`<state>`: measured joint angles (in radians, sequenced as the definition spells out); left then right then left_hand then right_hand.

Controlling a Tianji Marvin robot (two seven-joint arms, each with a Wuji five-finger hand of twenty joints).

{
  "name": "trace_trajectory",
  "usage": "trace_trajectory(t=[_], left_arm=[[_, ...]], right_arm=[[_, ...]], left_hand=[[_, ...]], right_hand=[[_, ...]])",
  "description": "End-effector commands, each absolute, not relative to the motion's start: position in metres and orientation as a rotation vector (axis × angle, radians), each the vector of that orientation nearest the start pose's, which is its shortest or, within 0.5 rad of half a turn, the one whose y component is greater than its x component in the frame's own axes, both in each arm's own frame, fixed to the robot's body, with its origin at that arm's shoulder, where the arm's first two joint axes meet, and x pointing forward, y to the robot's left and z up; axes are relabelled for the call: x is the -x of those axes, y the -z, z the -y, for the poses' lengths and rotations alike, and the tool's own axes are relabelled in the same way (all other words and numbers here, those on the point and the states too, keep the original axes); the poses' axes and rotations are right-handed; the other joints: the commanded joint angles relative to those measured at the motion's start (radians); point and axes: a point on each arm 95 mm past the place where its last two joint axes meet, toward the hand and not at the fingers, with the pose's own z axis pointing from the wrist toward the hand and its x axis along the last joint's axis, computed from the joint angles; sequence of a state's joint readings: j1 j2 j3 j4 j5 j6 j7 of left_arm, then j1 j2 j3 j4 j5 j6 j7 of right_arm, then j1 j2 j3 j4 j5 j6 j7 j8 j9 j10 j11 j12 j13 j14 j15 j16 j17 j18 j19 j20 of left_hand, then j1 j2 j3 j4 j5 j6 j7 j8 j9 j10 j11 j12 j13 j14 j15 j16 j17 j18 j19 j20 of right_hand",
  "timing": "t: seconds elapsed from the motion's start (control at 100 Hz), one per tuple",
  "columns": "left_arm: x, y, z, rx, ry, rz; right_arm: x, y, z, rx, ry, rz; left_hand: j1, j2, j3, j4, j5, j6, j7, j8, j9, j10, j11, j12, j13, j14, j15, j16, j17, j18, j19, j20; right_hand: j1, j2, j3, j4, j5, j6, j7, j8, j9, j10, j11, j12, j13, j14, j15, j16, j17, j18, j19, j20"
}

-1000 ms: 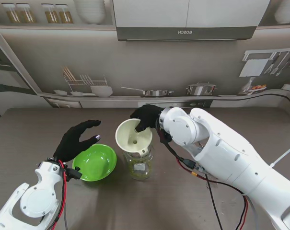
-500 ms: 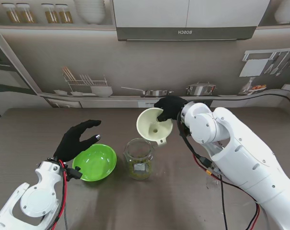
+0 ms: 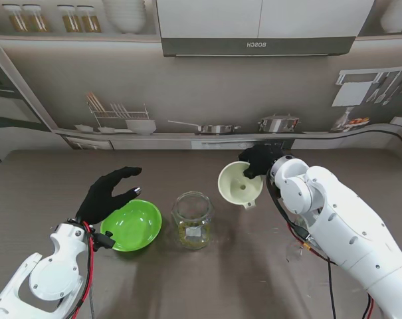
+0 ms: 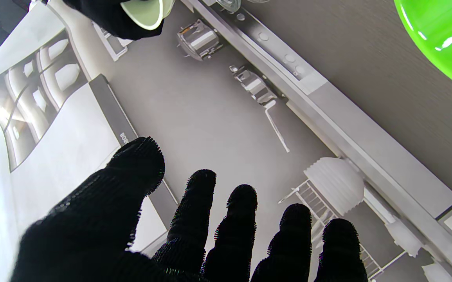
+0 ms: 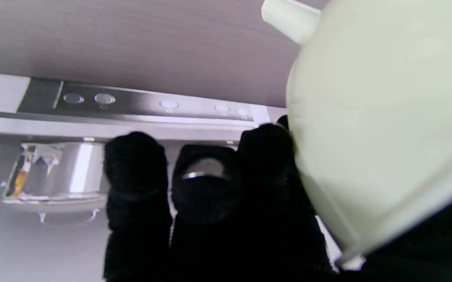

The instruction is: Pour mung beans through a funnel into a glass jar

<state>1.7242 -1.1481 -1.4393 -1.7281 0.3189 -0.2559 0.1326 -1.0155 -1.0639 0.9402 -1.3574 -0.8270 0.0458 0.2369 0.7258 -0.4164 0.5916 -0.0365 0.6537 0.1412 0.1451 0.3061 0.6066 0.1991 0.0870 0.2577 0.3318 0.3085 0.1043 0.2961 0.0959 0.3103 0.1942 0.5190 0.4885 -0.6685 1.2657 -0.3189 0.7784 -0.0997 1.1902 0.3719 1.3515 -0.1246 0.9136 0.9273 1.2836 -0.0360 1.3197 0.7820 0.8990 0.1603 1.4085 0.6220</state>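
Holding the funnel (image 3: 240, 184) by its rim, the right hand (image 3: 259, 159) has it up off the table, right of the glass jar (image 3: 191, 220), which has beans at the bottom (pour looks finished). The green bowl (image 3: 131, 225) sits empty on the jar's left, the left hand (image 3: 108, 193) hovering over it, fingers spread, holding nothing.

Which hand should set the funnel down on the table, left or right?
Right. The right hand is shut on the funnel, already off the glass jar and over bare table to its right. The left hand is open beside the green bowl, across the jar from it.
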Motion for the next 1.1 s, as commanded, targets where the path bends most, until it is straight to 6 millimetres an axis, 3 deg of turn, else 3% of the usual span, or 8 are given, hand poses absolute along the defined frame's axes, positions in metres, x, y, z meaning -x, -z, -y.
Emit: trace_trajectory(t=[0.0,0.54,0.84,1.09], left_arm=[[-0.375,0.28,-0.04,1.595,2.152,-0.83],[-0.375,0.28,-0.04,1.601,2.149,-0.835],[-0.375,0.28,-0.04,1.602,2.146,-0.828],[-0.374,0.28,-0.041,1.604,2.146,-0.828]], right_arm=[[-0.524,0.256,-0.014,-1.193,-1.322,-1.688],[-0.527,0.303,-0.012,-1.125,-1.175,-1.715],[-0.531,0.32,-0.015,-1.076,-1.143,-1.803],[-0.528,0.326,-0.017,-1.068,-1.138,-1.842]], left_hand=[[-0.007,0.031,-0.02,-0.019,0.006,-0.001,-0.008,-0.008,0.011,0.0,-0.01,-0.015,-0.004,-0.016,-0.024,-0.006,-0.017,-0.043,-0.032,-0.014],[-0.006,0.035,-0.023,-0.019,0.007,0.002,-0.008,-0.008,0.01,0.002,-0.011,-0.015,-0.005,-0.018,-0.026,-0.006,-0.019,-0.047,-0.032,-0.014],[-0.006,0.034,-0.023,-0.018,0.006,0.003,-0.009,-0.008,0.011,0.002,-0.011,-0.015,-0.004,-0.016,-0.026,-0.006,-0.02,-0.046,-0.033,-0.014],[-0.006,0.035,-0.023,-0.019,0.008,0.004,-0.008,-0.008,0.012,0.003,-0.011,-0.015,-0.004,-0.018,-0.026,-0.006,-0.02,-0.047,-0.033,-0.014]], right_hand=[[0.048,0.038,0.036,-0.018,-0.021,-0.048,0.067,0.03,0.028,-0.017,0.012,-0.005,0.036,-0.018,0.003,-0.011,0.001,-0.007,0.016,0.015],[0.037,0.039,0.037,-0.015,-0.032,-0.052,0.072,0.021,0.015,-0.024,0.019,-0.013,0.036,-0.019,-0.012,-0.019,-0.011,-0.014,0.014,0.015],[0.02,0.053,0.021,-0.01,-0.053,-0.064,0.069,0.005,-0.017,-0.034,-0.009,-0.051,0.035,-0.017,-0.117,-0.059,-0.039,-0.02,-0.019,0.004],[-0.074,0.017,0.026,0.023,-0.088,-0.058,0.042,-0.029,-0.076,-0.028,-0.028,-0.062,0.035,-0.008,-0.212,-0.087,-0.068,-0.018,-0.048,-0.001]])
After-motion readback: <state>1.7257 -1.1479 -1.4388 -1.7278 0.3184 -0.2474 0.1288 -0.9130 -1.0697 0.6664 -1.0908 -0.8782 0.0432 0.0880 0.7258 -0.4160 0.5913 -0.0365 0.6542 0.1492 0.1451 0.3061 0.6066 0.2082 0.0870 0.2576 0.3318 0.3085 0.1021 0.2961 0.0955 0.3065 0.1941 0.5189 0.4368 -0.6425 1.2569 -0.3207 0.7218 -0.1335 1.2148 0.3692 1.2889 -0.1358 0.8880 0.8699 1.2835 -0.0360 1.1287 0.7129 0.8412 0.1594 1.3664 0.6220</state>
